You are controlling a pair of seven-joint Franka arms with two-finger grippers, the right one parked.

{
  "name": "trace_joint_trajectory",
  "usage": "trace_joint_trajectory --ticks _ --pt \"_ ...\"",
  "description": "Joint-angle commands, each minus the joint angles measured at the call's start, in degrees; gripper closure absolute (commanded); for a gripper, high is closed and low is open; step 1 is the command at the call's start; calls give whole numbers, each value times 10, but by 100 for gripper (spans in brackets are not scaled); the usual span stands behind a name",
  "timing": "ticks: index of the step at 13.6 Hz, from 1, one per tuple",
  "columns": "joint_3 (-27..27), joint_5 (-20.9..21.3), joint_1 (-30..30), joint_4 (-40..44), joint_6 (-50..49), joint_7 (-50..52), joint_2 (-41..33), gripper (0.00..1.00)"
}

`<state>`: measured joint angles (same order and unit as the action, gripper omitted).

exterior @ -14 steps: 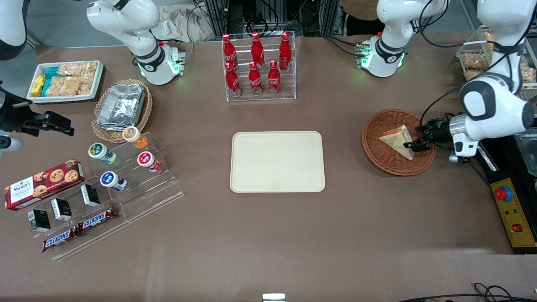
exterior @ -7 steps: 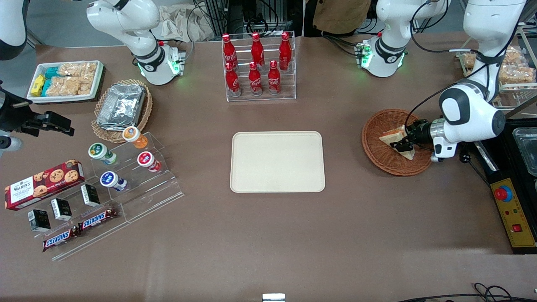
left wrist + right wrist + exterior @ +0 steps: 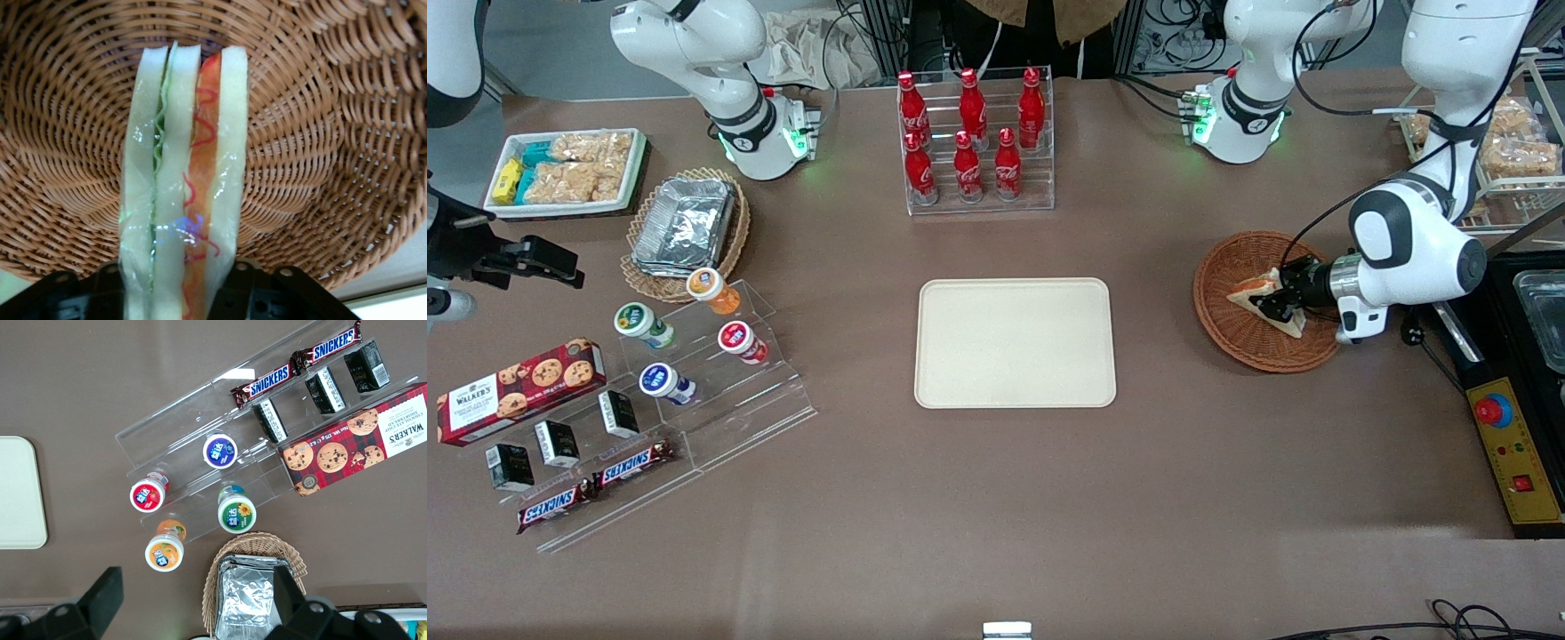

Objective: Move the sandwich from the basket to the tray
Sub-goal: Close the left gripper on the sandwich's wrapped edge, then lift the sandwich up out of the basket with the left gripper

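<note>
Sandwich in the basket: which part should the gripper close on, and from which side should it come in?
Grip across the two flat bread faces, probably near the wide end of the sandwich. It stands on edge in the basket, filling layers facing the wrist camera, so the faces are the parallel surfaces. Come in from above, at a tilt, as the gripper already does, a finger on each face.

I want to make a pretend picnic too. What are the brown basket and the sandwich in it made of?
The basket looks like woven wicker, reddish-brown and slightly shiny: you can see strands crossing in rings. The sandwich looks glossy and smooth, so it may be a plastic toy or wrapped in film; I cannot tell which. The gripper is at the sandwich, in the basket.
</note>
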<state>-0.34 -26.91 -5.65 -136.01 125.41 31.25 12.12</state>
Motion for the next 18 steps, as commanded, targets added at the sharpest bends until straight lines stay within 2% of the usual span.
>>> trace_joint_trajectory --ticks 1,3,6,10,15,18 --pt "2 0 5 8 -23 14 -20 73" --pt "5 8 3 28 -71 14 -38 72" --pt "11 62 -3 68 -133 14 -63 71" --pt "20 125 -3 185 -277 14 -68 71" --pt "12 136 2 318 -380 7 -66 71" --pt "-26 136 4 369 -406 6 -63 71"
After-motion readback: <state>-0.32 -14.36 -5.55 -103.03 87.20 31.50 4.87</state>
